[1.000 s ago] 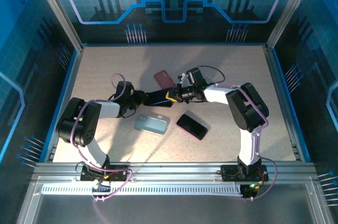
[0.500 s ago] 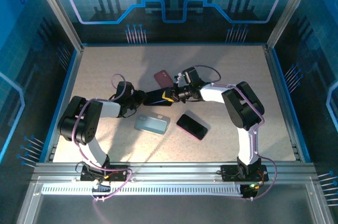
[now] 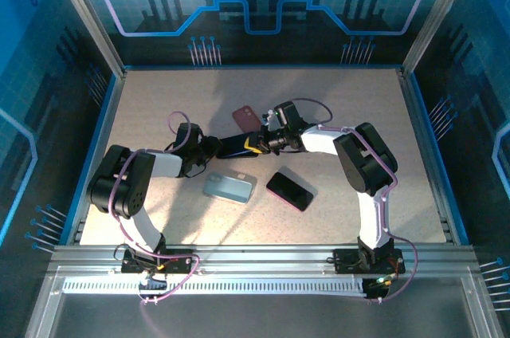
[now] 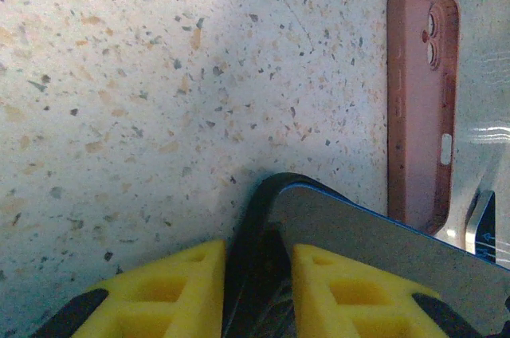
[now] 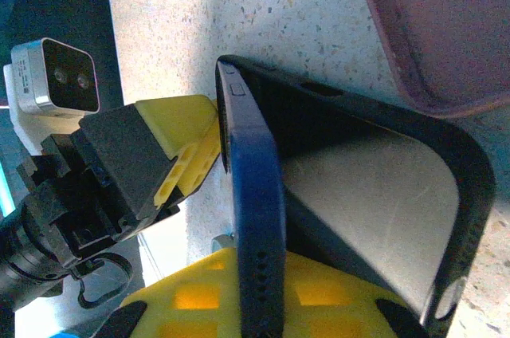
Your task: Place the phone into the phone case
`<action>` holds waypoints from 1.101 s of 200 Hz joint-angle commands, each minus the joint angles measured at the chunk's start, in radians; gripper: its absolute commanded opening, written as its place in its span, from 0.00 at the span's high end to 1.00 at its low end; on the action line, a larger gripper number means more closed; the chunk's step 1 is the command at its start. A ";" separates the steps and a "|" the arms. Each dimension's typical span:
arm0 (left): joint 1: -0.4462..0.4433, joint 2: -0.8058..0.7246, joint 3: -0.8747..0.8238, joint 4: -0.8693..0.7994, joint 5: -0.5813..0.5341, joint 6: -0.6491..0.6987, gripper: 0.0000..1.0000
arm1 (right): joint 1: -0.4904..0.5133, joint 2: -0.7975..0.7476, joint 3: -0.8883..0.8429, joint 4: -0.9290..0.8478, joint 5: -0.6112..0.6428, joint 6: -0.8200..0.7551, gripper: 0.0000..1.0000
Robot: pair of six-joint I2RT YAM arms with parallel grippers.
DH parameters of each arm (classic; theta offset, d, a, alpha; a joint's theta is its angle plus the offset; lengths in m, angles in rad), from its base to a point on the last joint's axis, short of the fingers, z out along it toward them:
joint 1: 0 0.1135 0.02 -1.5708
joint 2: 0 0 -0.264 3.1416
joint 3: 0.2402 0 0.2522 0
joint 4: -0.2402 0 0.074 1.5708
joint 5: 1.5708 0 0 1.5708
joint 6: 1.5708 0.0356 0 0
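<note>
Between the two grippers, a little above the table, hangs a black phone case (image 3: 231, 145) with a blue-edged phone (image 3: 249, 145) partly inside it. My left gripper (image 3: 213, 147) is part open around the case's left end; its yellow fingers (image 4: 159, 290) straddle the black case (image 4: 256, 274) beside the grey phone screen (image 4: 382, 250). My right gripper (image 3: 259, 144) is shut on the phone's right end. From the right wrist, the phone's blue edge (image 5: 255, 218) stands out of the case (image 5: 358, 119) at the near end and meets it at the far corner, by the left gripper (image 5: 171, 151).
A pink case (image 3: 249, 119) lies just behind the held parts, seen in both wrist views (image 4: 422, 107) (image 5: 446, 27). A pale teal case (image 3: 229, 187) and a dark phone (image 3: 290, 190) lie in front on the speckled table (image 3: 343, 107).
The right gripper has shifted slightly left, pushing the phone toward the left gripper and the case. Over the last half second, almost nothing has moved.
</note>
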 commanded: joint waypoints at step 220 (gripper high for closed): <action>-0.056 -0.090 -0.042 -0.012 0.024 -0.007 0.73 | 0.069 -0.025 0.138 -0.445 0.165 -0.122 0.30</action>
